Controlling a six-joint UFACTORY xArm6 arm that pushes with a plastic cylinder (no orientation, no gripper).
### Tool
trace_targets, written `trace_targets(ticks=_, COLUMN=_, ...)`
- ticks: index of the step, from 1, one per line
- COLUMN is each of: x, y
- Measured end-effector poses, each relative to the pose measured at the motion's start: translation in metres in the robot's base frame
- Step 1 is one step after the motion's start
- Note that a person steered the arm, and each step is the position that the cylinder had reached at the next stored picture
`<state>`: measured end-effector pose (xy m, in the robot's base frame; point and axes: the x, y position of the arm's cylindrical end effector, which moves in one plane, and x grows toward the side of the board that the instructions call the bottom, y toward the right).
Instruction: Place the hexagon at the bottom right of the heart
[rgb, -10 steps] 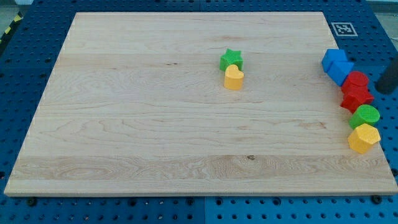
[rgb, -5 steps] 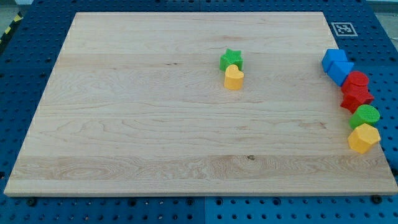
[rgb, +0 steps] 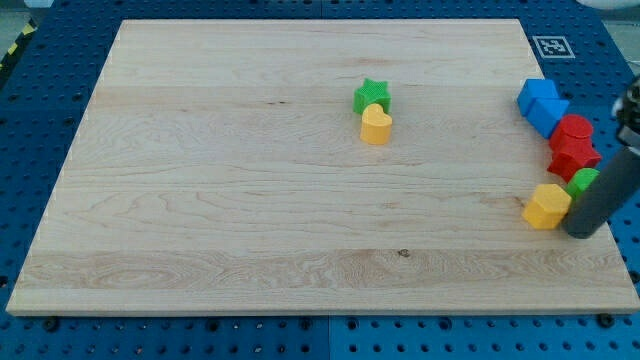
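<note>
The yellow hexagon (rgb: 546, 206) lies near the board's right edge, far to the lower right of the yellow heart (rgb: 375, 125). The heart sits in the upper middle of the board, touching a green star (rgb: 371, 96) just above it. My rod comes in from the view's right edge and slants down. My tip (rgb: 579, 231) rests right against the hexagon's right side, covering most of the green round block (rgb: 581, 181).
Along the board's right edge (rgb: 600, 120) stand two blue blocks (rgb: 541, 104), a red round block (rgb: 574, 129) and a red star (rgb: 572, 157). A marker tag (rgb: 549, 46) sits at the top right corner.
The rod has come back into view at the right edge. The yellow hexagon has slid left and slightly up. The heart and green star have not moved.
</note>
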<state>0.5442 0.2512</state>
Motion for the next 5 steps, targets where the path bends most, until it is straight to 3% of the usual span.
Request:
trace_targets(ticks=1, x=-0.002, y=-0.031)
trace_targets(ticks=3, x=0.007, y=-0.001)
trace_targets(ticks=5, x=-0.031, y=-0.015)
